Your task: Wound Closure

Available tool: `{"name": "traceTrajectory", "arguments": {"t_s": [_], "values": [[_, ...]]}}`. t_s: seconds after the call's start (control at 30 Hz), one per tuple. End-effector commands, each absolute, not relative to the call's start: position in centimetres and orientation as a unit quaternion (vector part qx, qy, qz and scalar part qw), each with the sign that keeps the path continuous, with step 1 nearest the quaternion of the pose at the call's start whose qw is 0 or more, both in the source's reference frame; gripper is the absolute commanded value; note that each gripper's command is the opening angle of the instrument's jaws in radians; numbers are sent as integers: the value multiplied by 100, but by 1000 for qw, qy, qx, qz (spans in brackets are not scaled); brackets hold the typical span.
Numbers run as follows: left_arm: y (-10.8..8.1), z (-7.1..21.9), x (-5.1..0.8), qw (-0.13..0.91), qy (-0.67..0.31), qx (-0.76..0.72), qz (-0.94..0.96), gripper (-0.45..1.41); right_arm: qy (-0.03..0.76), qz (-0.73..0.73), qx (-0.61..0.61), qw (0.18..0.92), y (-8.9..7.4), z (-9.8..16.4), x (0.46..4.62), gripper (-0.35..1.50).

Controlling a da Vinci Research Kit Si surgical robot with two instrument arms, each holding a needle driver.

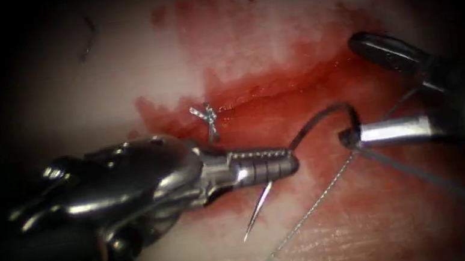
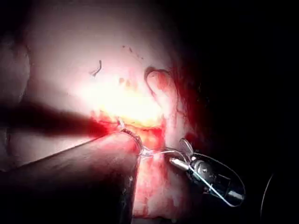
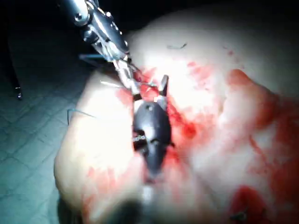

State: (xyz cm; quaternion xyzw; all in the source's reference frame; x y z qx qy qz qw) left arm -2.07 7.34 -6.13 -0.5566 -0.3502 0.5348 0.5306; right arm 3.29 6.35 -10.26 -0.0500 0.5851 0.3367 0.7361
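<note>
In the endoscope view, below the cut, the left hand comes in from the left with its tips pressed together on the needle. It grips near the pointed end, and the sharp tip sticks out downward below the tool, clear of the tissue. The needle's curve arcs up and right to its tail at the right hand. That hand stands apart: one blade lies flat by the tail, the other is lifted well above it. Whether the flat blade touches the tail, cannot tell. So the needle's long axis runs across between both hands, left hand holding. Thread trails from the tail down-left over red fluid. A knotted stitch sits at the cut's left end.

In the left wrist view, the right hand sits just beside the thread.

In the right wrist view, the right hand shows spread, with the left hand just beside it.
</note>
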Motion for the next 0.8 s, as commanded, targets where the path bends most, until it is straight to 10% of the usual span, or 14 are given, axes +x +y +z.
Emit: {"name": "traceTrajectory", "arguments": {"t_s": [0.03, 0.8], "values": [[740, -610, -212, 531, -347, -562, 531, -35, 587, 335, -49, 735, 634, -1022, 338, 135], [739, -611, -209, 521, -316, -600, 518, -35, 580, 385, -73, 714, 636, -1024, 358, 128]]}}
